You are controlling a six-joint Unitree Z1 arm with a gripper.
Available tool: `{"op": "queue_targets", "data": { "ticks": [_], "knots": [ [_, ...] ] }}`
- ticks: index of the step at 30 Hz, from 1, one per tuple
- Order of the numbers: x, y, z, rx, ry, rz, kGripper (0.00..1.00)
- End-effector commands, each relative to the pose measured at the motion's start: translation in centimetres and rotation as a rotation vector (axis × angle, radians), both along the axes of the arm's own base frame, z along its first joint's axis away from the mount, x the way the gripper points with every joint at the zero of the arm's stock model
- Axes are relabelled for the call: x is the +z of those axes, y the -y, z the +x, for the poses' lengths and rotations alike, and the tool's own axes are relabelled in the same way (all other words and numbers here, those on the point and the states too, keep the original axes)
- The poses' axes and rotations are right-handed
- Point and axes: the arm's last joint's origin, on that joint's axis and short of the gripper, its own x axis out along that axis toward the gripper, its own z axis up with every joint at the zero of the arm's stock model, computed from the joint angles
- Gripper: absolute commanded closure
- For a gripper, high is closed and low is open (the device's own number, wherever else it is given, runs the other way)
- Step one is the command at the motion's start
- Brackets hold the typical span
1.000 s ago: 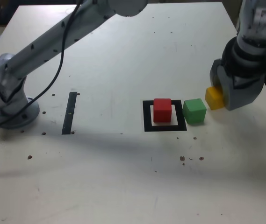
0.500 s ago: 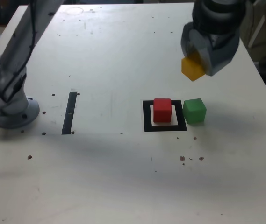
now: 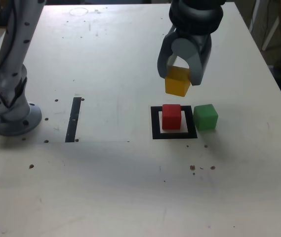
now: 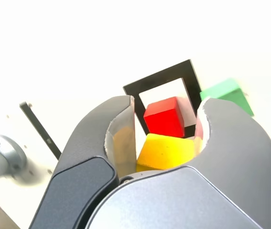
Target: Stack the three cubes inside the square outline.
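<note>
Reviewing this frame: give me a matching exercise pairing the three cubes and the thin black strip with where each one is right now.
Things:
1. red cube
2. yellow cube
3. green cube
4. thin black strip

Places:
A. on the table just outside the square outline, on the exterior view's right
B. held in the gripper, off the table
C. flat on the table near the arm's base
D. inside the square outline

Pairs: 1-D, 2-B, 3-A, 4-C
</note>
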Motion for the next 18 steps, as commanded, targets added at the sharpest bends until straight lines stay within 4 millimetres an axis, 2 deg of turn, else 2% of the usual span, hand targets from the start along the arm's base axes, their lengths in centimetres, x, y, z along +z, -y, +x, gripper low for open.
{"op": "queue_targets", "data": {
  "ticks": [1, 9, 18],
  "knots": [
    [0.1, -0.2, -0.3, 0.035, 0.003, -0.012, 0.69],
    [-1.8, -1.8, -0.5, 0.212, -0.035, -0.028, 0.69],
    [-3.8, -2.5, -0.5, 0.273, -0.083, -0.048, 0.69]
  ]
}}
